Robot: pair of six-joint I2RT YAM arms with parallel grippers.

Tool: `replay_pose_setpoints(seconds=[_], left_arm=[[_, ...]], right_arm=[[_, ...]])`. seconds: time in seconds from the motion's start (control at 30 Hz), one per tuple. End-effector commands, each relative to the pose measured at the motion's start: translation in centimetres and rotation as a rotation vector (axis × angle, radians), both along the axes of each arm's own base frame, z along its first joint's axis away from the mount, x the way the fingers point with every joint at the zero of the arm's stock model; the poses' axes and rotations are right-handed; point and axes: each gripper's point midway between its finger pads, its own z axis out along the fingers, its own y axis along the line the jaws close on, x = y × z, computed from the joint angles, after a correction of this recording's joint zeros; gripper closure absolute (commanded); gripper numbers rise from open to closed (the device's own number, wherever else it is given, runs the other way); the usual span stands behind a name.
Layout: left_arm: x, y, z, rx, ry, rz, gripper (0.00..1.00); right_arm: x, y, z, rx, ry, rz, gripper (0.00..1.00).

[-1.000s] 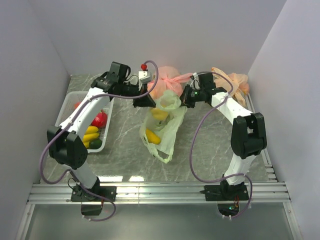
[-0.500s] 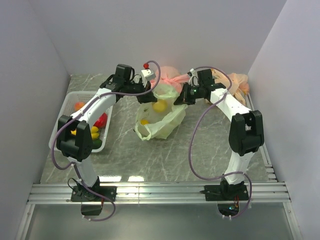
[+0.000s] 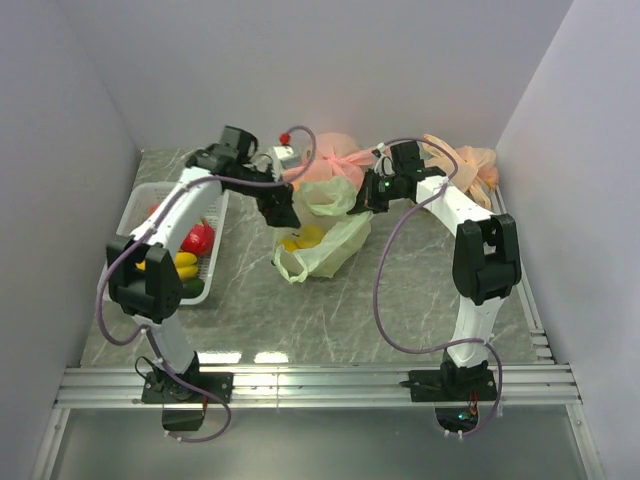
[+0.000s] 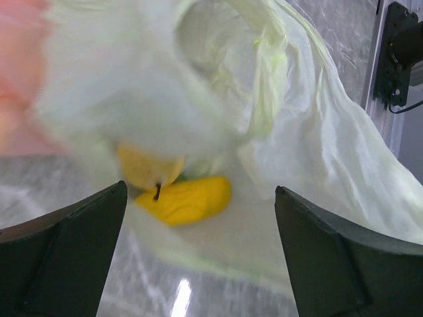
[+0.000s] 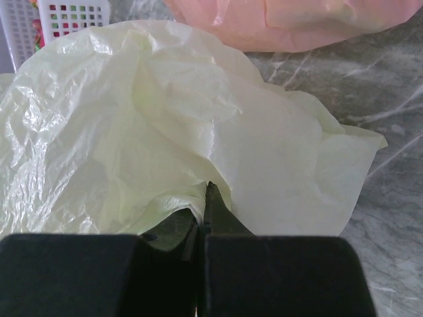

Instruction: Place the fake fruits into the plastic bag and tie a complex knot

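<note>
Mid-table, thin translucent pale-green plastic bag (image 3: 318,245), slumped, glossy yellow fake fruits (image 4: 188,198) inside; at left, white lattice basket (image 3: 135,215) with red, yellow and green plastic pieces (image 3: 186,264); right gripper (image 5: 203,211) clenched on a fold of bag film; left gripper (image 3: 283,212) spread wide, grasping nothing; just behind, pink knotted bag (image 3: 335,160). Likely hazards: film tearing or slipping from so narrow a pinch; fruit rolling out; pink film caught by mistake. No legible brand, label or writing.
</note>
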Motion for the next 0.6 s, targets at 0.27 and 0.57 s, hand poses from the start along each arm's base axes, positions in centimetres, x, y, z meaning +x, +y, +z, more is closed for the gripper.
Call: replay_pose_setpoints(seconds=[0.27,0.57], left_arm=[[-5.3,19.9,5.6,0.265,-0.188,0.251,0.01],[-9.3,34.5,1.0,0.578,-0.167,0.475,0.01]], right_arm=[[-0.3,-0.4,1.5,-0.05,-0.077,0.093,1.0],[0.3,-0.6,1.9,-0.089,-0.11,0.107,1.0]])
